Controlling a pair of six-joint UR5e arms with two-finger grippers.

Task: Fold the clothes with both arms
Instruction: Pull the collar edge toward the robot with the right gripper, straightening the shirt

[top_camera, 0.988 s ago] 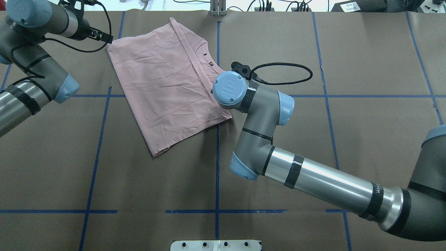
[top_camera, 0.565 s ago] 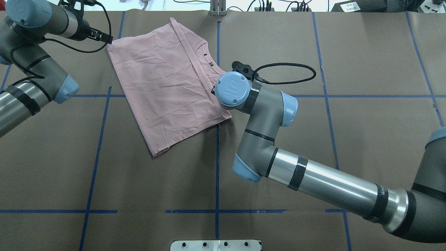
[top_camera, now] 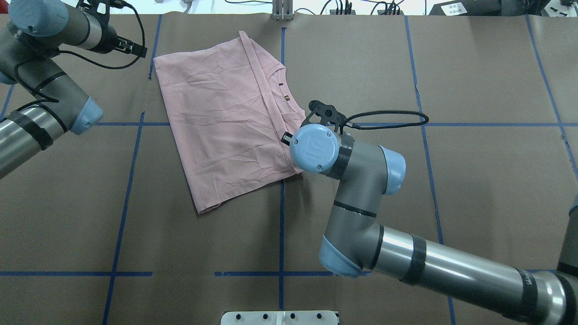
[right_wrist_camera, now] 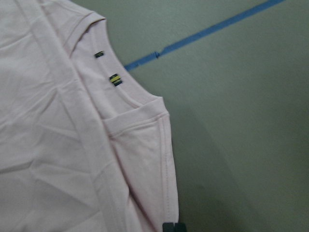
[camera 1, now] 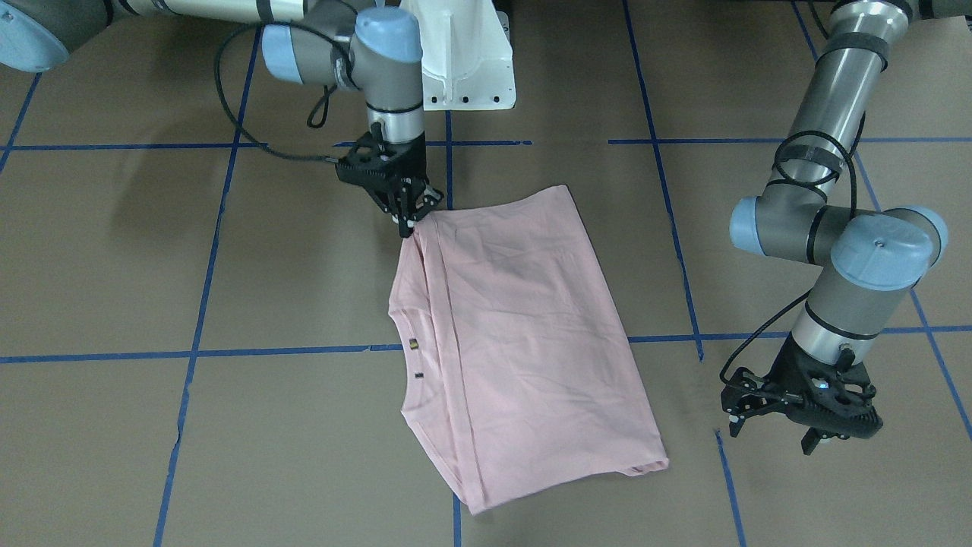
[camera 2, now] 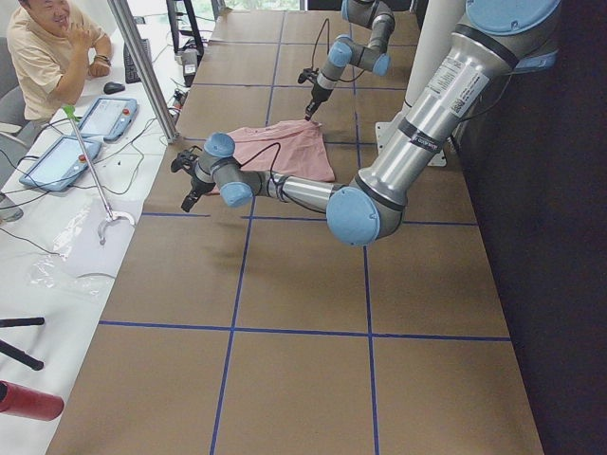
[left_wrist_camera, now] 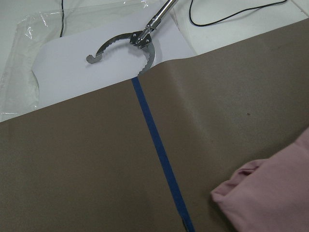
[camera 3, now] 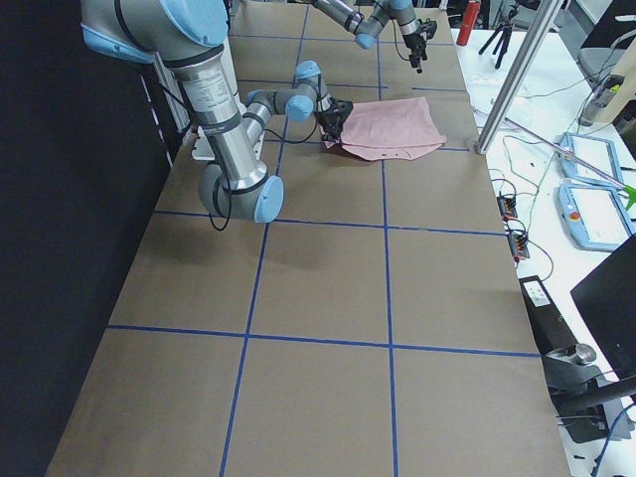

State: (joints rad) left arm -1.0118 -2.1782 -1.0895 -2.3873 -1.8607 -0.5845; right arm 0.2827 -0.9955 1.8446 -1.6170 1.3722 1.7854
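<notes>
T-shirt (camera 1: 524,342) corner seemingly in right claw (camera 1: 411,220), left claw (camera 1: 773,437) apart

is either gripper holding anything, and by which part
The right gripper pinches the shirt at its folded corner nearest the robot, on the collar side. The left gripper holds nothing.

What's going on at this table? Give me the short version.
A folding job is under way. A pink t-shirt lies partly folded on the paper-covered table. The right gripper is pinched shut on the shirt's corner nearest the robot. The left gripper is open and off the shirt, hanging over the table out to the side near the shirt's far corner.
</notes>
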